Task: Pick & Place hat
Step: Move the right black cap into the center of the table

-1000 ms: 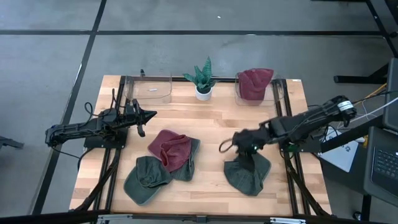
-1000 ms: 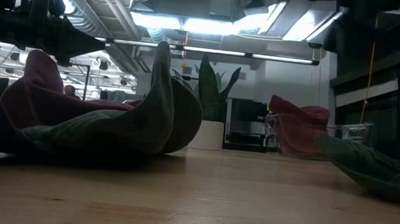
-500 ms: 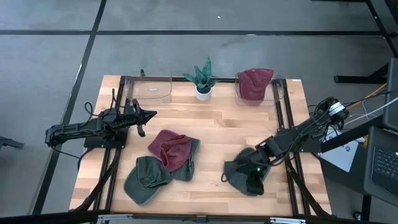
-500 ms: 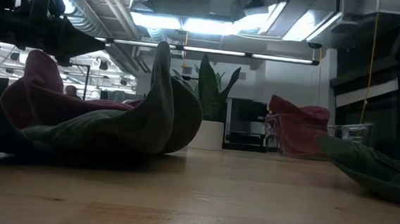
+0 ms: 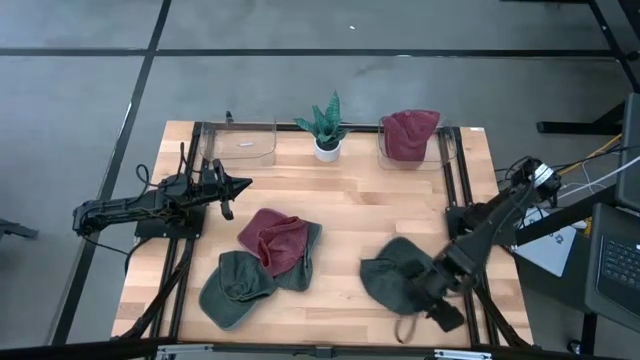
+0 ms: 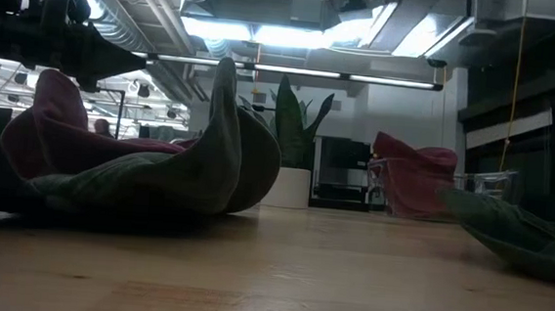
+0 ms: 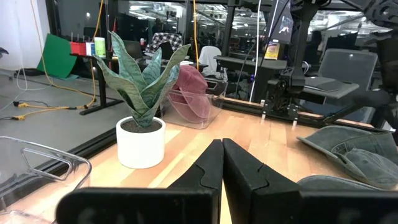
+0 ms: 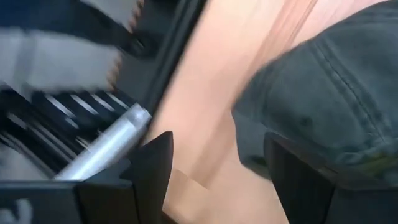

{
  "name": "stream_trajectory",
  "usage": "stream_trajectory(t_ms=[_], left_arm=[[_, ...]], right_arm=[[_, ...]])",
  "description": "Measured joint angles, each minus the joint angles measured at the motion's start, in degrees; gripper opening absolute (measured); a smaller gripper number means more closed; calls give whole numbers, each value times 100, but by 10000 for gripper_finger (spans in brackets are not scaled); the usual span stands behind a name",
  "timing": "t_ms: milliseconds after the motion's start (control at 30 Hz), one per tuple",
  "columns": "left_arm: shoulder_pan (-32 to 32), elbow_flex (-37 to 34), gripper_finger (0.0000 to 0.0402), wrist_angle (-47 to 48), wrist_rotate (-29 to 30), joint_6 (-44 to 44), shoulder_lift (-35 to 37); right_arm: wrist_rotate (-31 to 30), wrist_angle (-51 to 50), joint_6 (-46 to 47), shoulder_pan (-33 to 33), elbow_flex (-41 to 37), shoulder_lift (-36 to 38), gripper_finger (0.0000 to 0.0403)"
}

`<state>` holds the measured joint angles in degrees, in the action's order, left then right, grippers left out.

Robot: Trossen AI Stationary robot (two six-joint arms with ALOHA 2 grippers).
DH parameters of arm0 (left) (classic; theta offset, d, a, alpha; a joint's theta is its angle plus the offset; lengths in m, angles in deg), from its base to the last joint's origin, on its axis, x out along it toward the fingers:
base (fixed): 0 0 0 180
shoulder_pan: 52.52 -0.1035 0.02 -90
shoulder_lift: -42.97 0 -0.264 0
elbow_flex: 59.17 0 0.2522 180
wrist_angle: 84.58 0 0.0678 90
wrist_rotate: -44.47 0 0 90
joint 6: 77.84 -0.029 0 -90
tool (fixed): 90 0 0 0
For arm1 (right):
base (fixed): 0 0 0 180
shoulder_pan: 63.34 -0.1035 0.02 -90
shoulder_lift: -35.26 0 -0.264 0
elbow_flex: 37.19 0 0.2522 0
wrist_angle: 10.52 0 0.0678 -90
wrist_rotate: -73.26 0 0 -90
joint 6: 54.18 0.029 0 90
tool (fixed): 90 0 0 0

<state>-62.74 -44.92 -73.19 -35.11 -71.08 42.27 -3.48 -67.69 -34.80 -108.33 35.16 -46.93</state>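
We are swinging our right gripper [image 5: 437, 306] away from the middle of the table and down to its front edge near the right front corner, where it is now sitting just beside the lone green hat [image 5: 392, 277] instead of over it. Its fingers [image 8: 155, 163] are standing spread with nothing between them, so the hat is lying loose on the wood, touching neither finger, and we are judging this a re-approach from the front rather than a completed grasp. The other hats, one maroon hat [image 5: 274, 238] on two green ones, are resting toward the left front, and another maroon hat is filling the clear bin [image 5: 408, 138] at the back edge. Our left gripper [image 5: 240, 184] is waiting near the left edge, fingers pressed together.
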Motion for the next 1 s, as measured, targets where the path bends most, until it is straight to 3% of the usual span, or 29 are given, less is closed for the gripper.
stream_trajectory(t_ms=[333,667,867,1000], left_arm=[[-1,1,4,-1,1,0,-1],[-1,2,4,0,0,0,0],[-1,0,4,0,0,0,1],[-2,1,4,-1,0,0,1]], right_arm=[[-2083,-279,-1249,-917,0,2,248],[-2141,-279,-1710,-1307,0,-411,248],[-2958,-277,-1702,-1298,0,-783,248],[-2956,-318,-1669,-1298,0,-979,248]])
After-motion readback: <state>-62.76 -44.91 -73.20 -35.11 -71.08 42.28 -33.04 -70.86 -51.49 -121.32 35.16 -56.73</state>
